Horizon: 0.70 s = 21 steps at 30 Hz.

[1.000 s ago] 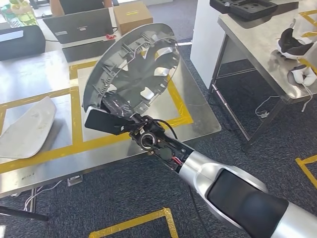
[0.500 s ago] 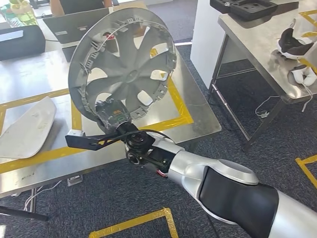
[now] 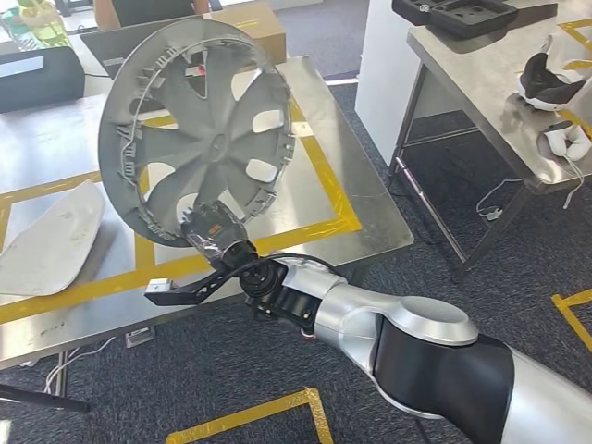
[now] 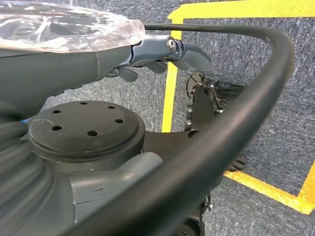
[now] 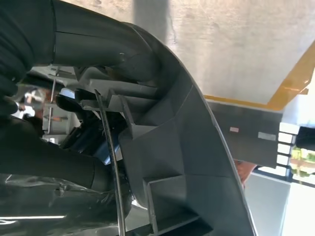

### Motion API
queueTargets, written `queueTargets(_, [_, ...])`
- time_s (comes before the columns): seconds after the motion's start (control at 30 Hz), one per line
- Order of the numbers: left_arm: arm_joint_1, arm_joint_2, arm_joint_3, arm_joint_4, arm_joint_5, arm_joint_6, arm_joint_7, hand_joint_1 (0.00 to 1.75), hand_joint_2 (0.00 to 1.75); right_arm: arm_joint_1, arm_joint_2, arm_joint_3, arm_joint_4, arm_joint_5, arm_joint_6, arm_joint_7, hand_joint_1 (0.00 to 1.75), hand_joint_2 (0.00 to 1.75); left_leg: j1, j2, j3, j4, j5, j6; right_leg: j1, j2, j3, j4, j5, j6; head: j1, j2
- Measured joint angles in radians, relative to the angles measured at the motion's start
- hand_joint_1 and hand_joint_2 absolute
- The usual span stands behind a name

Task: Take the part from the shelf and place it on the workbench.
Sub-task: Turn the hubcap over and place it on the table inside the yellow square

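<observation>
The part is a grey spoked wheel cover (image 3: 199, 139), held upright on edge above the steel workbench (image 3: 349, 157) with its clip-lined side towards me. My right hand (image 3: 213, 231) grips its lower rim, the silver arm reaching in from the lower right. In the right wrist view the dark fingers (image 5: 93, 44) wrap over the cover's ribbed rim (image 5: 178, 162) with the bench top behind. My left hand (image 4: 111, 59) hangs over the grey carpet, its fingers (image 4: 185, 49) stretched out with nothing in them.
Yellow tape lines (image 3: 335, 199) frame squares on the bench. A white curved panel (image 3: 49, 240) lies at its left, with a laptop (image 3: 146, 46) and a cardboard box (image 3: 254, 28) at the back. A second steel table (image 3: 488, 83) stands to the right.
The wheel cover has swung to the left and turned from tilted to nearly upright. My right forearm has followed it left and rolled over.
</observation>
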Motion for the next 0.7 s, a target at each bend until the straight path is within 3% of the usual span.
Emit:
queueTargets(0.47, [-0.002,0.004,0.000,0.000,-0.008,-0.009,-0.003,0.00,1.75,0.000,0.000,0.035,0.060,0.055,0.048,-0.023,1.75,1.75,0.000,0.000,0.000,0.000,0.000,0.000,0.000,0.000,0.000,0.000,0.000,0.000,0.000,0.000])
queueTargets(0.7, [-0.002,0.004,0.000,0.000,-0.008,-0.013,0.000,0.00,1.75,0.001,0.000,0.035,0.079,0.100,0.100,0.013,1.75,1.75,0.000,0.000,0.000,0.000,0.000,0.000,0.000,0.000,0.000,0.000,0.000,0.000,0.000,0.000])
